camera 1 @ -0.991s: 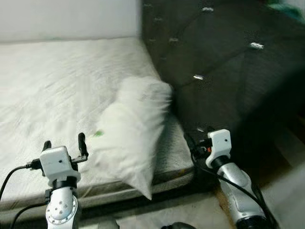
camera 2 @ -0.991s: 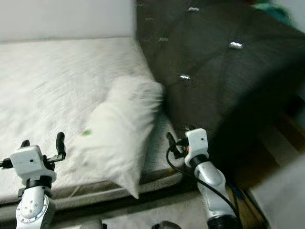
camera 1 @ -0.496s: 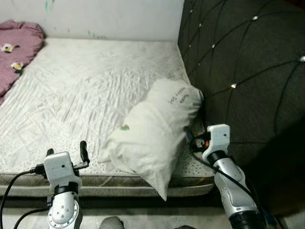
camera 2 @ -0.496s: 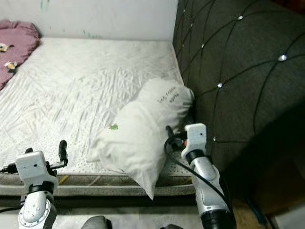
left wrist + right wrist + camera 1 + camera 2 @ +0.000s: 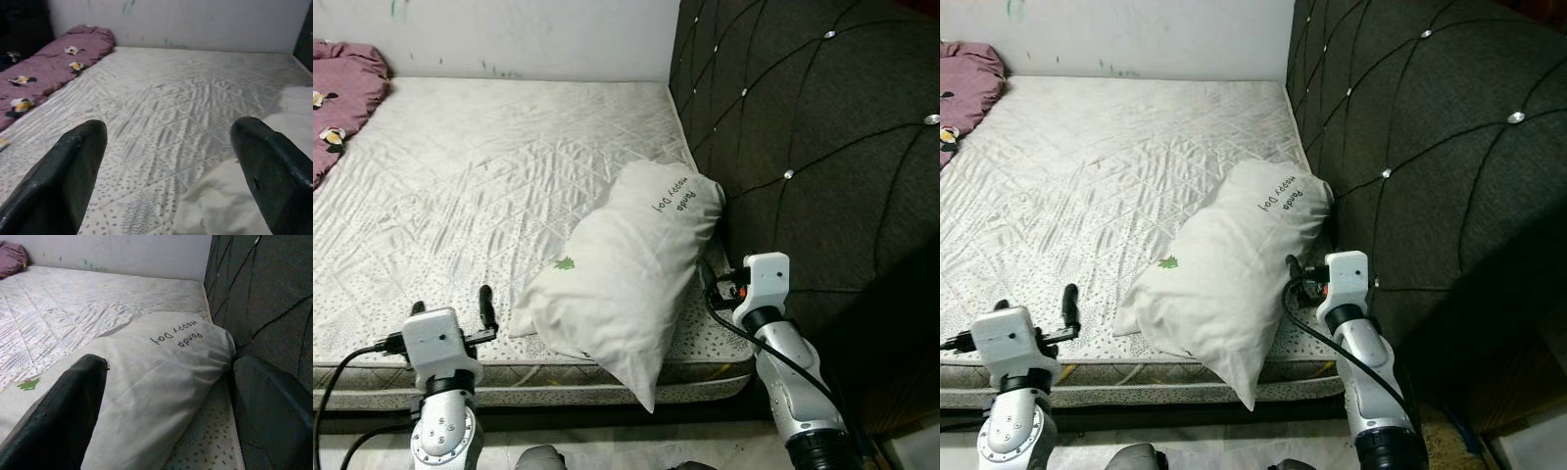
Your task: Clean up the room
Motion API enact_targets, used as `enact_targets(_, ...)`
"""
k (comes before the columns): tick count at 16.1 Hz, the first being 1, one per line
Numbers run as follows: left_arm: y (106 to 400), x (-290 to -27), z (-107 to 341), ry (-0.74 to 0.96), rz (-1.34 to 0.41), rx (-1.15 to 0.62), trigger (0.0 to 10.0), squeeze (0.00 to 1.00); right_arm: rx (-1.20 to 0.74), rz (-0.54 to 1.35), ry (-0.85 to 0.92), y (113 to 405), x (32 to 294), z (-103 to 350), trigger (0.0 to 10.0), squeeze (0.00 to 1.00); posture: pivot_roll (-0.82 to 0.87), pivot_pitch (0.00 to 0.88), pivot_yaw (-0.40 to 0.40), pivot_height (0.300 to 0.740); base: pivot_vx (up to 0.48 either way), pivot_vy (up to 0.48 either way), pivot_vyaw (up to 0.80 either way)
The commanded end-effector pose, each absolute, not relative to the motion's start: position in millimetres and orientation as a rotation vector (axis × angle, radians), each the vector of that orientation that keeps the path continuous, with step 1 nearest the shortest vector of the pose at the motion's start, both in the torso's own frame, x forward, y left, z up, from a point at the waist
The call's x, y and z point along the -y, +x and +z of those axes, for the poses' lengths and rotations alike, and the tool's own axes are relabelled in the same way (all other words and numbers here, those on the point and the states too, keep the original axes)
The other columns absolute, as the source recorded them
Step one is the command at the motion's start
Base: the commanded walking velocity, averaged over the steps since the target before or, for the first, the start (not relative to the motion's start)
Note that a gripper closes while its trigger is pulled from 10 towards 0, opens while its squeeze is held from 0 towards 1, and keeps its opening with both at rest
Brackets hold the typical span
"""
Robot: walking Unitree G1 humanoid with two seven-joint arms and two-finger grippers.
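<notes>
At the near edge of the bed we hold both arms raised, nothing gripped. Right end effector (image 5: 161,396) has its fingers (image 5: 73,406) spread apart, aimed along the white pillow (image 5: 626,264), with the pillow's body between the finger lines in the right wrist view; whether they touch it, we cannot tell. From the head views the right end effector (image 5: 1298,279) sits just beside the pillow's right side, in the gap between pillow and headboard (image 5: 822,147). Left end effector (image 5: 166,161) also has its fingers (image 5: 73,166) apart, over the mattress (image 5: 480,166) edge, near the pillow's lower left corner but apart from it; in the left eye view it is at (image 5: 450,308). Pillow lies diagonally on the right side of the mattress, upper end against the dark tufted headboard, lower corner hanging past the mattress front edge. It carries printed text "Panda Happy Day" near the upper end and a small green mark (image 5: 565,262) mid-left. Mattress is bare, quilted, wrinkled. Purple blanket (image 5: 44,63) with small flower-like patches lies bunched at the far left corner, well apart from the pillow. White wall (image 5: 509,34) behind the bed.
</notes>
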State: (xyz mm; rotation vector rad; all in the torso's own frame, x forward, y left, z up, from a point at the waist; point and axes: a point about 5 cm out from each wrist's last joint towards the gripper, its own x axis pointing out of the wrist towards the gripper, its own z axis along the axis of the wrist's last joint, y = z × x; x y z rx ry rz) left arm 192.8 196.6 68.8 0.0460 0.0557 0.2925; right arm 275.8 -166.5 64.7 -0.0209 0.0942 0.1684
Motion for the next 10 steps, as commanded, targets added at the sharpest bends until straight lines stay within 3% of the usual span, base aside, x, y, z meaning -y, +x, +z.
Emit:
enact_targets(1, 193.5, -195.1, 73.7, 0.041, 0.284, -0.036, 10.0, 0.00, -0.096, 0.164, -0.015, 277.7, 167.9, 66.7, 10.0, 0.00, 0.01, 0.000, -0.025, 0.740, 0.000, 0.000, 0.00)
enact_targets(10, 195.9, -196.1, 73.7, 0.056, 0.295, -0.041, 10.0, 0.00, -0.115, 0.184, -0.018, 275.9, 171.1, 64.4, 10.0, 0.00, 0.01, 0.000, -0.025, 0.682, 0.000, 0.000, 0.00)
